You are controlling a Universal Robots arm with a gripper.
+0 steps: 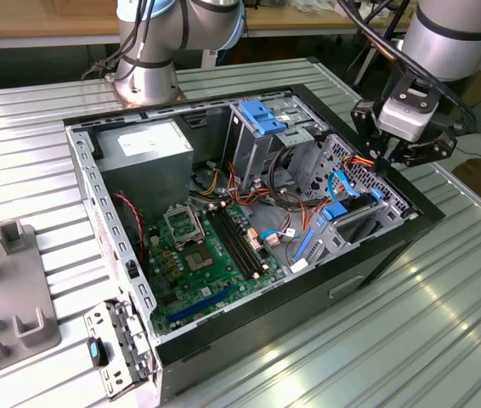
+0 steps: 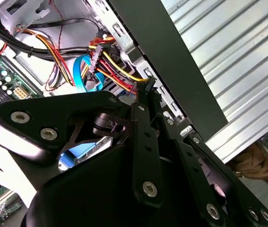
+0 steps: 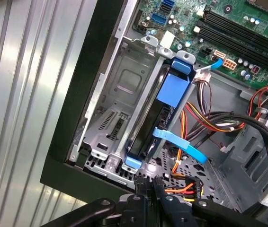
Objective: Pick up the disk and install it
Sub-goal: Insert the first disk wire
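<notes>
Hand (image 3: 147, 179) fingers closed on a black power connector, sat just by the disk (image 3: 155, 118) in its bay (image 3: 120, 85); we judged a straight, square push would seat it.

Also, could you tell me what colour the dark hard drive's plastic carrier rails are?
Bright blue carrier rails on the disk; best in first wrist view.

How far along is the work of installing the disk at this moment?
Done, it seems: the disk already stands in a slot of the drive cage inside the computer case. In hand: the tool holds a black power connector at the cage's edge; the disk is not in it. Left: I cannot tell if the disk is pushed fully home, or if any cable is plugged into it.
</notes>
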